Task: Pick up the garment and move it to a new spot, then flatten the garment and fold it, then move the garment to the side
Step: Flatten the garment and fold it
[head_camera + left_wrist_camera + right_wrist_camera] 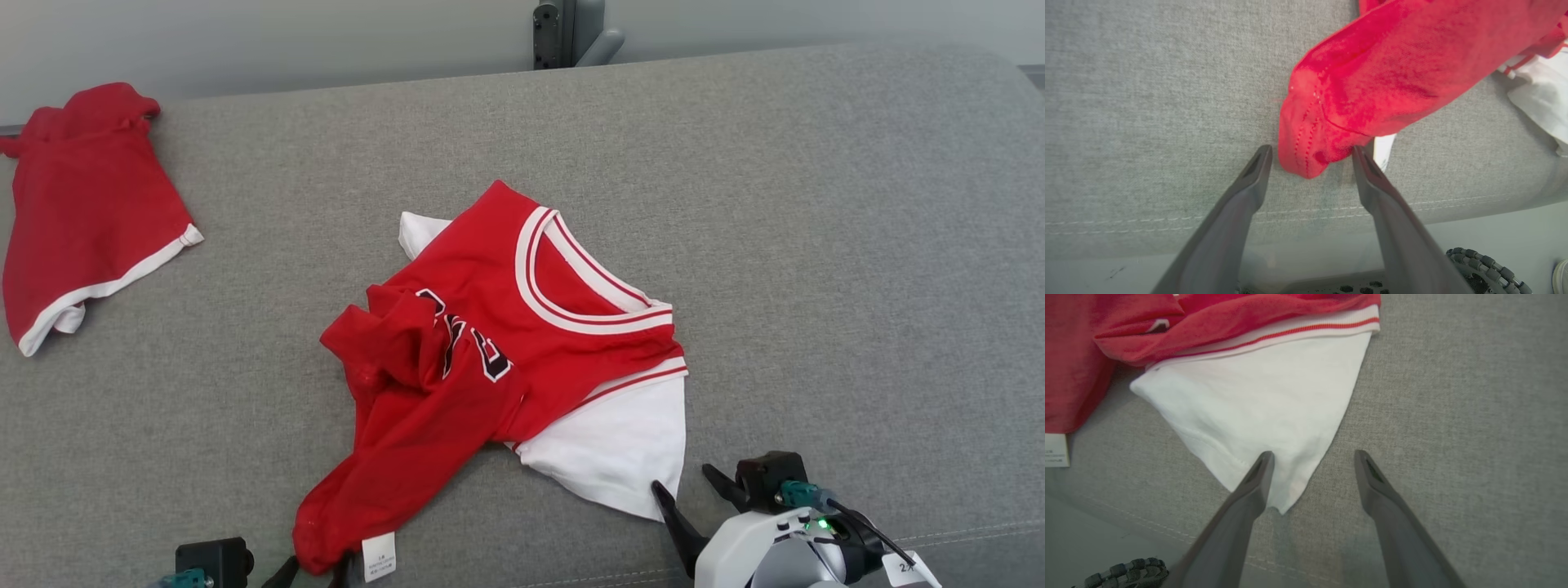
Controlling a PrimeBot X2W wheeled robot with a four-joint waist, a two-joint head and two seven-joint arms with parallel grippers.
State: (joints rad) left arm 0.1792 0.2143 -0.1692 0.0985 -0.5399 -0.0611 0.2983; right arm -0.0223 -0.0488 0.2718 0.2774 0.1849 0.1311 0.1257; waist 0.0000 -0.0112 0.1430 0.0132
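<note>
Looking at the garment point(490, 359) mid grey cushion point(816, 245): bunched, red body twisted over itself, collar up, white sleeve point(1257, 404) splayed toward the near edge. Not flattened, not folded, not set aside. Can't tell whether the relocate step is done; probably at the flatten stage. Reading left gripper point(1311, 151) as spread wide, straddling the red hem corner beside the care label point(379, 555), clamping nothing. Same for right gripper point(1312, 455): spread wide, 1 finger over the white sleeve tip, the other over bare cushion, nothing held. Remaining: at least 3 jobs, namely flatten, fold, shift aside. Noting a 2nd red garment point(82, 212) far left, well apart, with no obstruction between. Worth watching the near cushion edge, just below both grippers.
</note>
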